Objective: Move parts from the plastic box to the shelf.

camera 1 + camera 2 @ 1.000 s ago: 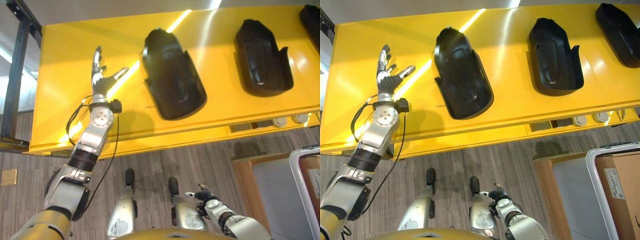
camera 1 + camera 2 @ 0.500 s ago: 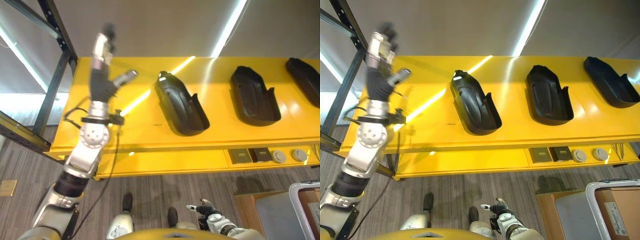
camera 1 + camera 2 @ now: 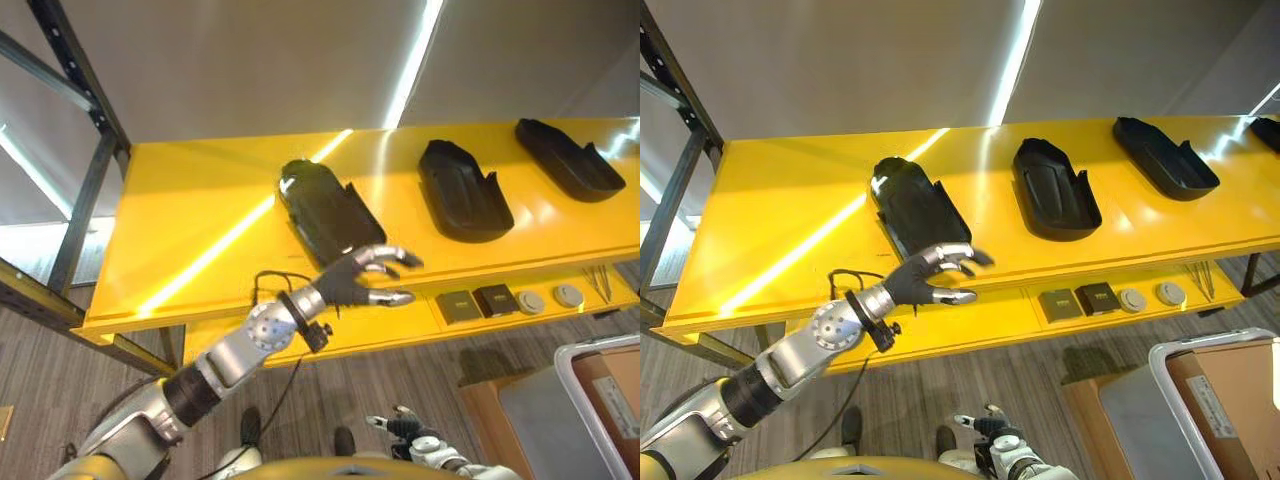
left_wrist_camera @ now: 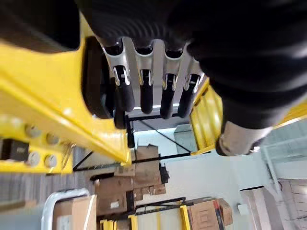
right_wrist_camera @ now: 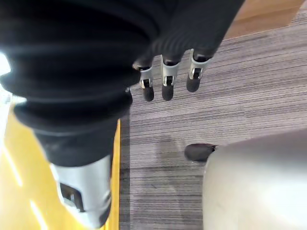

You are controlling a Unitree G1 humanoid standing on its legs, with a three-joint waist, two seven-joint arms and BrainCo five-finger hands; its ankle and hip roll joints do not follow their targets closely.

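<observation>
- Left eye view shows my left hand (image 3: 362, 281) held out in front of the yellow shelf (image 3: 190, 210), at its front edge.
- My left hand's fingers are loose and a bit bent, with the thumb apart. It holds nothing.
- Just past my left hand's fingers lies a black part (image 3: 322, 211) on the shelf. I cannot tell if my fingers touch it or just hang in front of it.
- That part is long. Its long side runs from near my fingers away toward the back of the shelf, leaning a little to my left.
- Further to my right lie a second black part (image 3: 463, 190) and a third black part (image 3: 566, 160), well apart from my left hand.
- My right hand (image 3: 398, 427) hangs low near the floor, far from the shelf. Its fingers point down, straight and loose, and it holds nothing.
- The plastic box (image 3: 1200, 395) sits low to my right, nearer my right hand than my left. I cannot see into it well enough to tell if parts are inside.
- I think the next move is to close my left hand on the nearest black part to adjust it.
- Under the shelf edge, just right of my left hand, sit small square blocks (image 3: 475, 301) and round discs (image 3: 549, 297). They are not in my way.
- A dark frame post (image 3: 82, 170) stands far to my left.
</observation>
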